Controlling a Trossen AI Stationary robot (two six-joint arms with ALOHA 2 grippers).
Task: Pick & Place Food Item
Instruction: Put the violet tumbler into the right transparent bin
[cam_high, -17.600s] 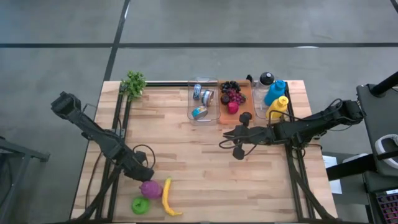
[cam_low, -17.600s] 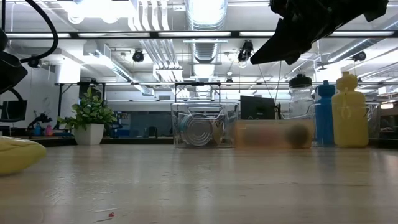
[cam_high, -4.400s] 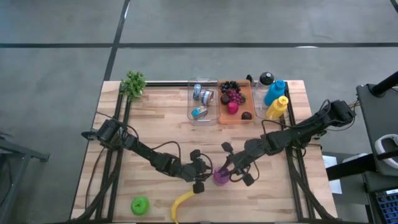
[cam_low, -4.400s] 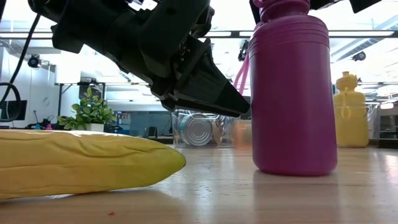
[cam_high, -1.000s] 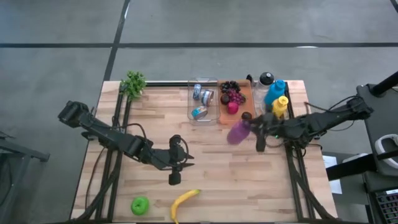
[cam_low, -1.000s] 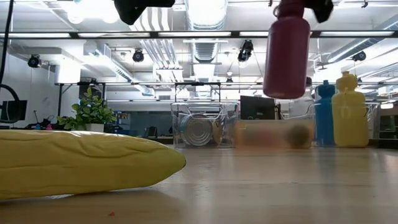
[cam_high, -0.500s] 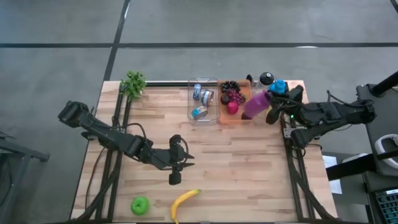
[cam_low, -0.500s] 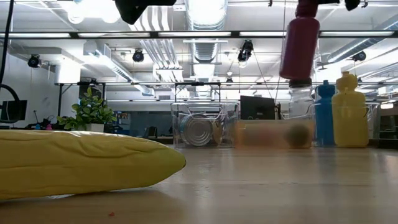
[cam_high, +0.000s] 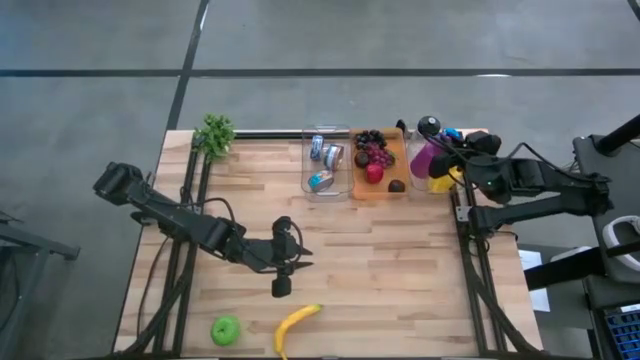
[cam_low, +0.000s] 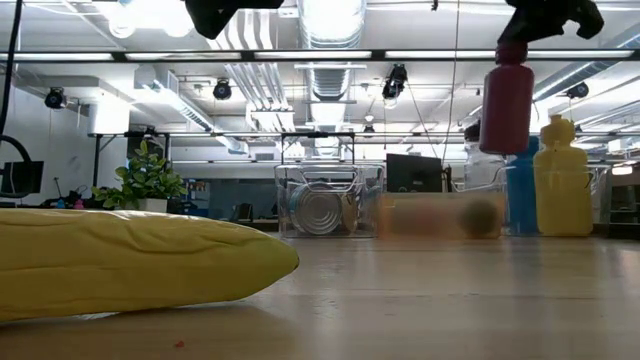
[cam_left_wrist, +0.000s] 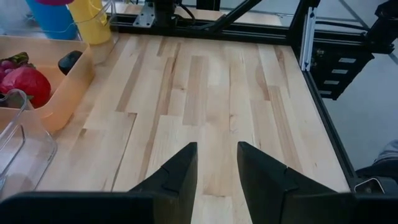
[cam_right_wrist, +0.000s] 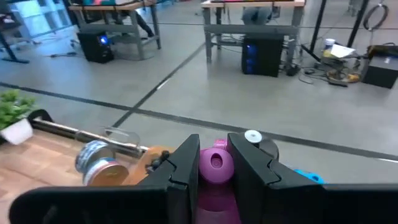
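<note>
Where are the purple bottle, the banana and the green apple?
purple bottle (cam_low: 506, 97), low view, middle of its body, hanging from the right hand.
banana (cam_high: 297, 324), high view, middle of its curve.
green apple (cam_high: 226, 330), high view, centre of its top.

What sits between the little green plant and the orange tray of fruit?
In the high view, a clear box holding tin cans lies between the plant and the orange tray, touching the tray's side.
</note>
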